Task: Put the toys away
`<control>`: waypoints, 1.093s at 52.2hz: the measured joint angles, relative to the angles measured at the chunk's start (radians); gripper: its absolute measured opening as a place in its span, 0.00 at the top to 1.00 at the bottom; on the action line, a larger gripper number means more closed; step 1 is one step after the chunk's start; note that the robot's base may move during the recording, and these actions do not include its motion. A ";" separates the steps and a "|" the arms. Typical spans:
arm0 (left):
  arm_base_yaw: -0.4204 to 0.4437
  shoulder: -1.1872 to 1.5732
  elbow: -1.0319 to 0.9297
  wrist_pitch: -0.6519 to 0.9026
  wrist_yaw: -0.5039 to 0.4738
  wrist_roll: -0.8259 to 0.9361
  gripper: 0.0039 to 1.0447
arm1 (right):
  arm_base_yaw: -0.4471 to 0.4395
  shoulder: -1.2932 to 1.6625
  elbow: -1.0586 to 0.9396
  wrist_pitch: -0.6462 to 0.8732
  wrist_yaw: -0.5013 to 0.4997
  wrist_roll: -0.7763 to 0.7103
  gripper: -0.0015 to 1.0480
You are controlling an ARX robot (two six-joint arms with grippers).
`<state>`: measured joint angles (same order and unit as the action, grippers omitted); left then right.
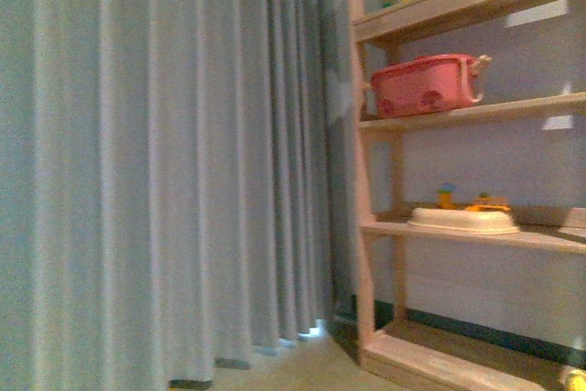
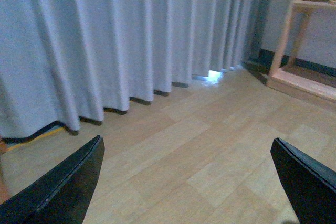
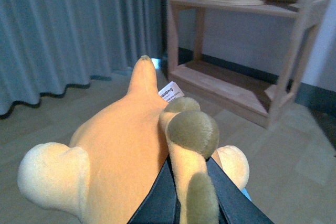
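right gripper clamped on plush toy, long axis pointing roughly toward the shelf unit ahead; left gripper spread wide, empty.

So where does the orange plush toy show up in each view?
Front view: a small part of it at the bottom right corner.
Left wrist view: not in it.
Right wrist view: the plush toy fills the lower foreground, gripped in the right hand.
Shared landmark: the wooden shelf unit beside the curtain, seen in all three.
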<state>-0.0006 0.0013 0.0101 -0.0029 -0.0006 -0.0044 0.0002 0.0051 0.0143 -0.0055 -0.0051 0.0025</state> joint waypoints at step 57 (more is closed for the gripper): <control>-0.001 0.001 0.000 0.000 0.001 0.000 0.06 | -0.001 0.000 0.000 0.000 0.001 0.000 0.94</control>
<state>-0.0013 0.0021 0.0101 -0.0029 0.0002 -0.0044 -0.0010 0.0051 0.0147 -0.0059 -0.0044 0.0029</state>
